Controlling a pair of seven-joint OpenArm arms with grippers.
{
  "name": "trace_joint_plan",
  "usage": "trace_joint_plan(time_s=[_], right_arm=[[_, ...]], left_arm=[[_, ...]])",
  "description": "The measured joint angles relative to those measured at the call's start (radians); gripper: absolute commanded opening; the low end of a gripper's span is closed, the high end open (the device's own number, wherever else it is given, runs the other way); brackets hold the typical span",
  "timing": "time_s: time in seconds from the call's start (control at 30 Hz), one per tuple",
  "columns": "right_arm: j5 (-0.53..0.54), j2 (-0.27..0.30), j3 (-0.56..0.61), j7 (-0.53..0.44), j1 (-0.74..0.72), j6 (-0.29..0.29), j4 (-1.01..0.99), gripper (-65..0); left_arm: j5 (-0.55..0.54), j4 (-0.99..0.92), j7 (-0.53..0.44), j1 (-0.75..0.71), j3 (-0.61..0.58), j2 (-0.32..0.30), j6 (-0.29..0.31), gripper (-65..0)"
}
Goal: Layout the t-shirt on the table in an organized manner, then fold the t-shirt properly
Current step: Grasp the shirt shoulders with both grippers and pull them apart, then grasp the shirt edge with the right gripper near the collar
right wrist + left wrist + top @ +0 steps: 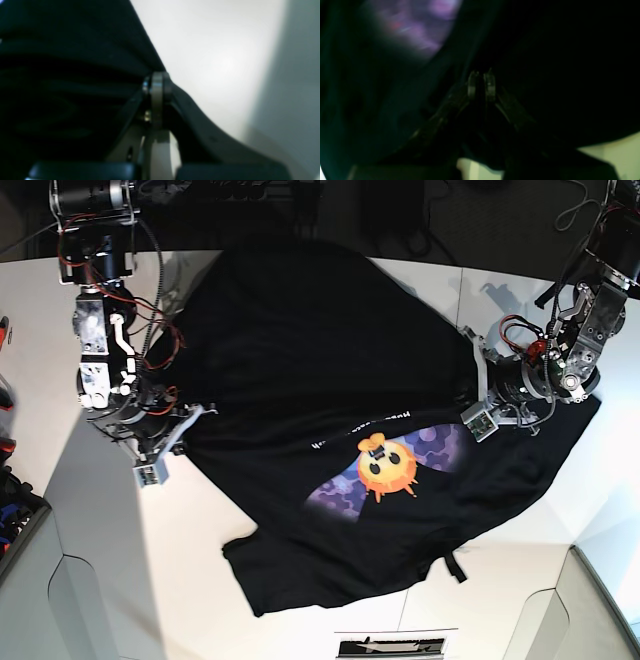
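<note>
Evidently both tools pinch the t-shirt [330, 380] edges.

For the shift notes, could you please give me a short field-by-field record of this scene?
shirt: black t-shirt with purple and orange print, spread unevenly on the table, partly rumpled
left tool: shut on shirt fabric near the print
right tool: shut on the shirt's edge
fold: not yet done
table: white
</note>
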State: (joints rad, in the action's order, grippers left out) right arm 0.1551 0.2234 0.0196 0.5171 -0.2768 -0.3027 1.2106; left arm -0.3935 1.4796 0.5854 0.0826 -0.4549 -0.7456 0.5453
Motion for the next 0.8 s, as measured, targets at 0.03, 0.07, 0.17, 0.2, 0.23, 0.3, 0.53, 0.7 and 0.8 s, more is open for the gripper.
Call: trace_joint_plan(time_s=[0.03,0.07,0.17,0.2,0.23,0.3,0.53,0.7,0.8], right_arm=[[0.001,0.013,-0.01,0.003,0.001,-0.001,0.0,-65.0],[0.002,0.02,-0.024,0.008,0.002,-0.002,0.0,-65.0],[0.035,0.026,-0.095,0.039,0.004,-0.003,0.002,-65.0],[0.051,0.026,-0.125,0.058,0.006,0.003,0.01,-65.0],[0.082,0.029,-0.157,0.079,0.011,0.005,0.023,-65.0],[0.145,0.037,-0.213,0.119,0.026,-0.032,0.075,-65.0],[0.426,-0.011,-0.278,0.307,0.069,-0.188,0.348,-58.2],[0.501,-0.067,-0.229,0.325,0.183,-0.252,0.402,-51.1],[0.521,-0.097,-0.144,0.329,0.247,-0.262,0.441,-51.1]], left_arm=[[0.008,-0.001,-0.004,0.0,0.0,-0.002,-0.003,-61.1],[0.019,-0.001,-0.012,0.0,0.0,-0.002,-0.003,-61.1],[0.031,-0.002,-0.025,0.007,0.0,0.003,-0.003,-61.1],[0.033,-0.002,-0.023,0.015,-0.002,0.007,-0.003,-61.1],[0.035,-0.002,-0.016,0.026,-0.002,0.013,-0.007,-61.1],[0.031,0.016,0.009,0.045,-0.003,0.014,-0.018,-60.8],[-0.064,0.164,0.027,0.076,0.104,0.015,-0.014,-53.3],[-0.124,0.166,0.051,0.069,0.222,0.012,-0.013,-52.2],[-0.132,0.126,0.048,0.074,0.279,-0.001,-0.012,-52.2]])
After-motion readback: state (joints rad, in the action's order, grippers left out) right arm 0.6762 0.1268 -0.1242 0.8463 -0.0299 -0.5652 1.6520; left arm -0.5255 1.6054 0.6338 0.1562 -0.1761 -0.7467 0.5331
